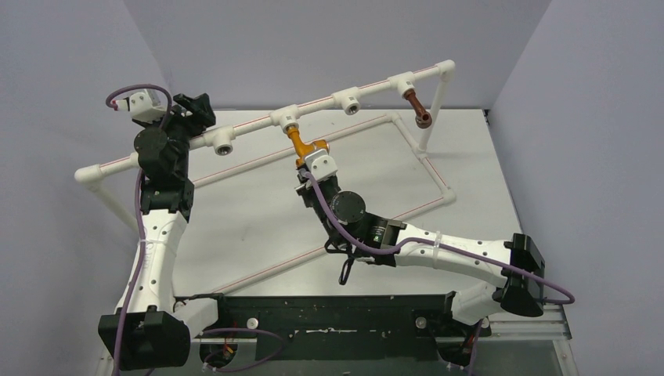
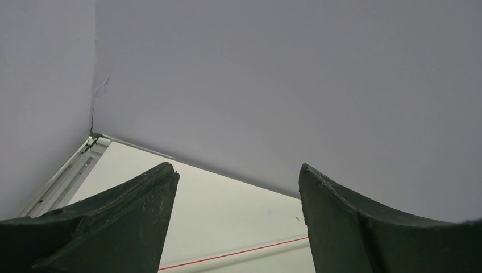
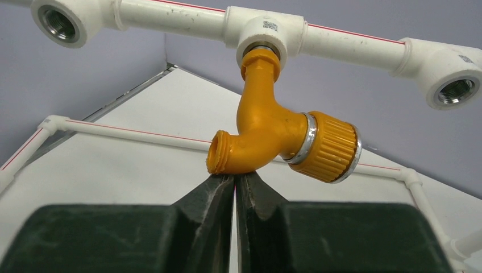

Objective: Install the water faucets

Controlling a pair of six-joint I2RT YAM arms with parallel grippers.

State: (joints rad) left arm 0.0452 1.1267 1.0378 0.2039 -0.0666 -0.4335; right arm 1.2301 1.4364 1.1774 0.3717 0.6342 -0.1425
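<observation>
- The orange-yellow plastic faucet (image 3: pixel 267 131), with a bent spout, hangs from a white tee socket (image 3: pixel 267 31) in the top rail of the white pipe frame (image 1: pixel 250 130). Its threaded stem is entered in the socket.
- The dark reddish-brown faucet (image 1: pixel 416 107) hangs from another tee farther right on the same rail, well apart from both arms.
- The right gripper (image 3: pixel 234 177) has its jaws closed flat together with nothing between them. The tips sit directly under the threaded spout mouth; actual contact cannot be confirmed.
- The left gripper (image 2: pixel 236 170) is raised near the left part of the rail, jaws spread wide and holding nothing.
- Handling, judged: the fitting looks light, rigid and smooth-skinned. The curved body will tend to slip in a pinch.
- Preferred hold: the ribbed round cap (image 3: pixel 329 147) with its silver ring, or flat across the bend, so that turning force reaches the thread.
- Caution: side load on the spout may cross the thread or flex the rail.
- Two open sockets (image 3: pixel 59 20) flank the occupied tee.
- How fully the stem is seated cannot be determined.
</observation>
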